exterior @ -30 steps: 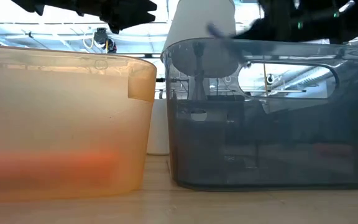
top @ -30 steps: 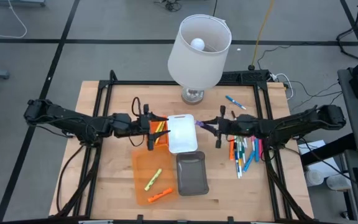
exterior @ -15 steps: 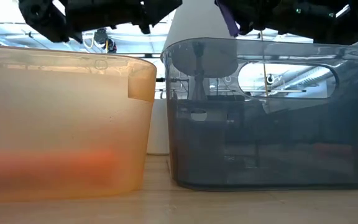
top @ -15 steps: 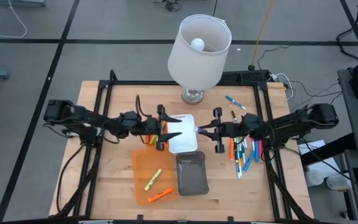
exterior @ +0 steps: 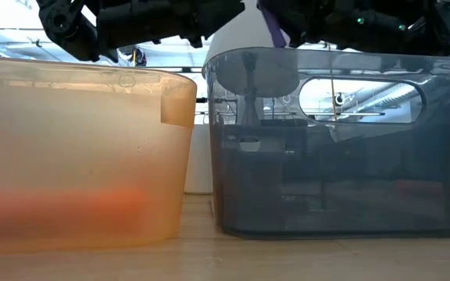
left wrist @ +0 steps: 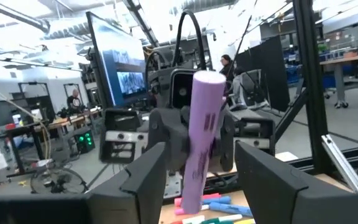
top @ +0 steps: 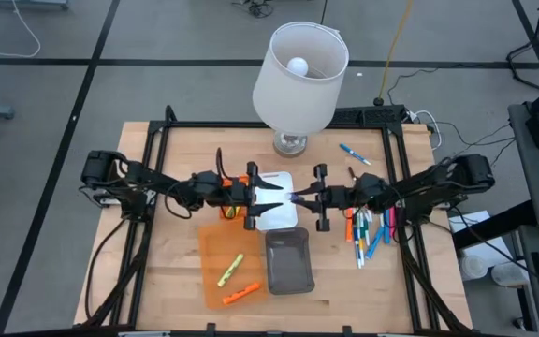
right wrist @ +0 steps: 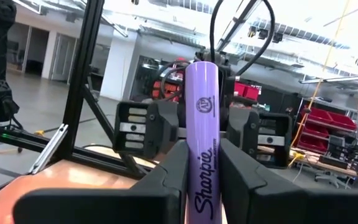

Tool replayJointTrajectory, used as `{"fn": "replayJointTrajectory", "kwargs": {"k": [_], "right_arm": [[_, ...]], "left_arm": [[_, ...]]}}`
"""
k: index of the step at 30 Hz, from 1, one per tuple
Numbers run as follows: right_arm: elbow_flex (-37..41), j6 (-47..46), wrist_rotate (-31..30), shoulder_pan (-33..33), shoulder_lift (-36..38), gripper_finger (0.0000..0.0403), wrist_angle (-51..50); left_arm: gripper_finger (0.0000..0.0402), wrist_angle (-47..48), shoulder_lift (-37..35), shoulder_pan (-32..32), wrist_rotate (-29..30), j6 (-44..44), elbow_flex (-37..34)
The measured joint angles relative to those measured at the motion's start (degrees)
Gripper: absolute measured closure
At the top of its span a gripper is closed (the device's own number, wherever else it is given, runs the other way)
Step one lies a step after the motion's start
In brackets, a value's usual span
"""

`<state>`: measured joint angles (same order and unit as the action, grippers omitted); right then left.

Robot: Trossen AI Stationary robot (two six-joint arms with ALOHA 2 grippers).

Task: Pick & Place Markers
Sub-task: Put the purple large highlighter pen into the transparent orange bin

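Evidently a handover: right gripper [right wrist: 202, 163] jaws clamp the purple marker [right wrist: 201, 149]; left gripper [left wrist: 199, 163] jaws, open but still short of it, must get around it next, then close.

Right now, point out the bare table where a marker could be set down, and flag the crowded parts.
Free: the wood left of the orange tray, and the near right corner beyond the grey tray. Also the far left, beside the lamp. Crowded: the centre, where the left gripper and right gripper meet over the white tray, and the loose markers on the right.
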<state>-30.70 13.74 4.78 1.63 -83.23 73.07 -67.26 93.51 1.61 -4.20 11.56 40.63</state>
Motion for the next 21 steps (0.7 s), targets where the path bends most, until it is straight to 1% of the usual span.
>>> {"fn": "replayJointTrajectory", "kwargs": {"k": [6,10,16,21], "right_arm": [[-4.4,0.5,0.0,0.0,-6.6,0.0353,-1.0],[-6.3,0.5,0.1,0.1,-9.1,0.0353,-1.3],[-6.6,2.0,0.0,1.3,-9.0,0.0353,-1.6],[-6.6,2.4,-0.2,2.2,-8.3,0.0353,-1.6]], "left_arm": [[0.0214,0.1,0.0,0.8,-0.4,-0.7,0.1],[0.0208,0.2,0.0,1.1,-0.5,-1.1,0.1],[0.0206,0.8,0.0,1.0,-0.5,-1.0,0.1],[0.0225,1.1,0.0,1.1,-0.7,0.1,0.1]]}}
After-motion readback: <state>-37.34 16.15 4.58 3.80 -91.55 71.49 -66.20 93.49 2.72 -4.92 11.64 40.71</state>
